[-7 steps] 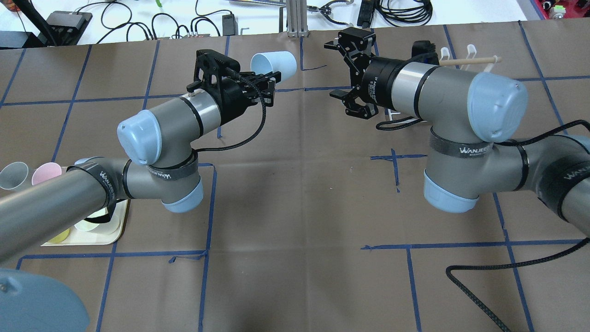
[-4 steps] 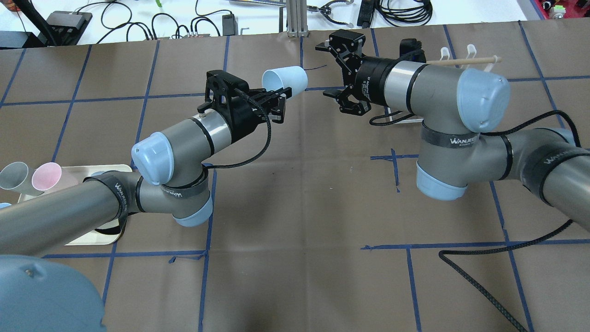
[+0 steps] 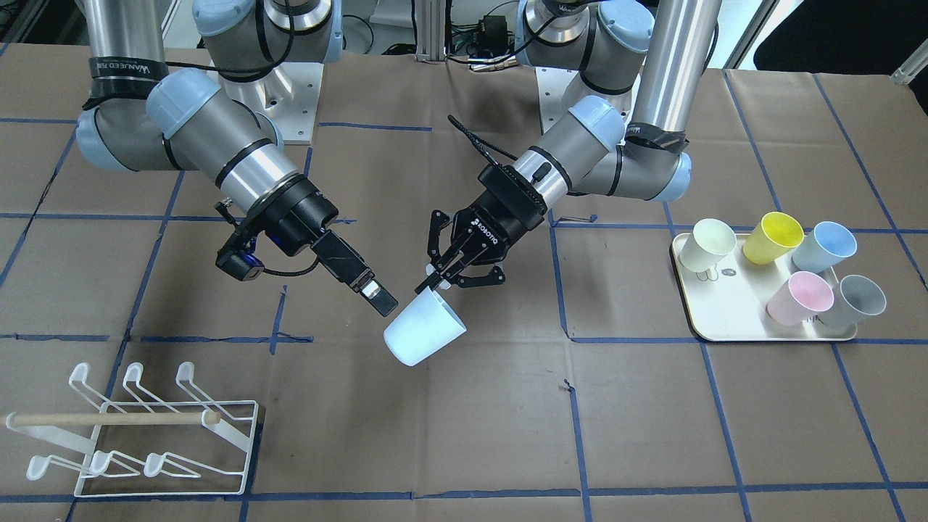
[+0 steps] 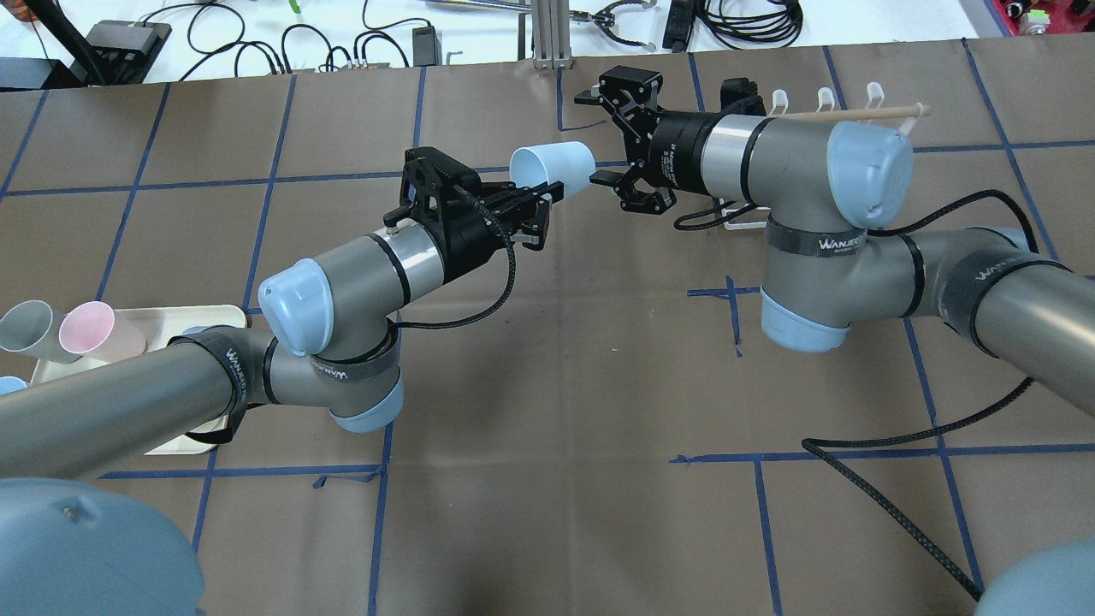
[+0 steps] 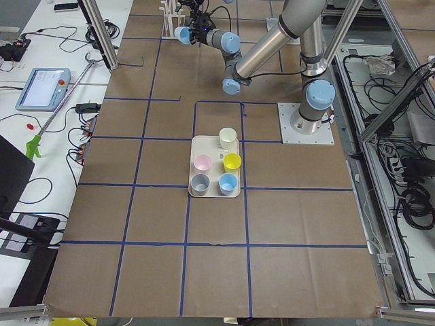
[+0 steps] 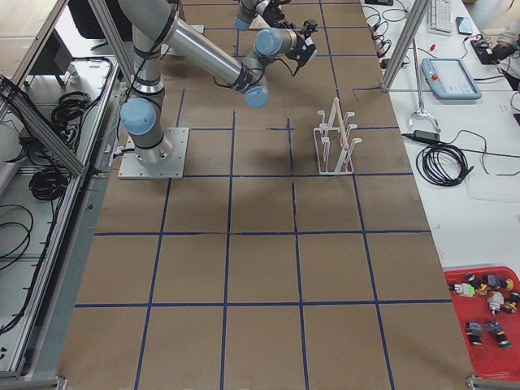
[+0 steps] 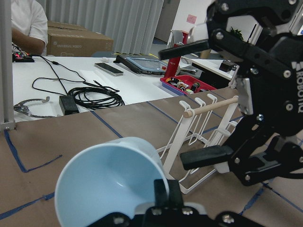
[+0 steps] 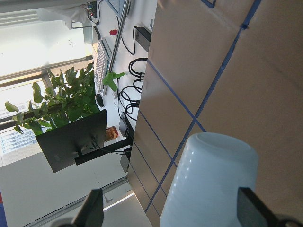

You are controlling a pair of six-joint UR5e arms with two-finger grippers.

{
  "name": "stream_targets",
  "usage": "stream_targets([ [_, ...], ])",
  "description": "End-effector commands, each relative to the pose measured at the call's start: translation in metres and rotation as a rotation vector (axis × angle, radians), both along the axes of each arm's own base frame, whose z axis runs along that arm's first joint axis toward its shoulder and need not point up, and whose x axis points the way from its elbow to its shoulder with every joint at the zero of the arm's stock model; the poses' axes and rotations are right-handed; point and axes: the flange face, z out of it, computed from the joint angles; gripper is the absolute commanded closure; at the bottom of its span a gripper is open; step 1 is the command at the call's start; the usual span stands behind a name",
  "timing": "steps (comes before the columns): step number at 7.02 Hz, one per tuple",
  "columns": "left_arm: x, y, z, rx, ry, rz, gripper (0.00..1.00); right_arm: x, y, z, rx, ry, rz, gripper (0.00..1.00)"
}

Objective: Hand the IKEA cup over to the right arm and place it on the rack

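The pale blue IKEA cup (image 4: 554,167) lies on its side in the air, and my left gripper (image 4: 544,195) is shut on its rim; one finger shows inside the rim in the left wrist view, at the cup (image 7: 111,179). The right arm's gripper (image 4: 592,137) is open, its jaws wide apart but still short of the cup's base. In the right wrist view the cup (image 8: 213,179) sits side-on near the right-hand finger without visible contact. The white wire rack (image 3: 109,418) with its wooden dowel stands on the table behind the right arm, also seen as the rack (image 4: 855,111).
A cream tray (image 3: 725,322) holds several coloured cups by the left arm's side of the table. Both arms' elbows hang over the middle of the brown, blue-taped table. A black cable (image 4: 890,505) trails on the table at the near right.
The left arm carried the cup rightward. The right gripper moved left towards it, still open, and its fingers are now near the cup's base, not yet around it.
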Motion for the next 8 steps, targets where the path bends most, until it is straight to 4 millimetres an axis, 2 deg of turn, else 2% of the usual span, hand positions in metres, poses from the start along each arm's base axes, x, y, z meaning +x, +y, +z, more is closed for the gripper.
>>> stream_targets([
  [1, 0.012, -0.005, 0.000, 0.005, 0.022, -0.014, 1.00, -0.002, 0.007, -0.014, 0.041, -0.001, -0.009, 0.00],
  [3, 0.014, -0.006, 0.001, 0.009, 0.027, -0.007, 1.00, -0.001, 0.003, -0.018, 0.051, -0.001, -0.009, 0.00],
  [5, 0.013, -0.005, 0.001, 0.012, 0.030, -0.007, 1.00, 0.000, -0.002, -0.031, 0.073, 0.000, -0.009, 0.00],
  [6, 0.013, -0.005, 0.001, 0.012, 0.030, -0.008, 1.00, 0.003, -0.010, -0.026, 0.057, 0.000, -0.006, 0.00],
  [8, 0.013, -0.005, 0.001, 0.012, 0.030, -0.010, 1.00, 0.008, -0.017, -0.034, 0.068, -0.001, 0.004, 0.01],
])
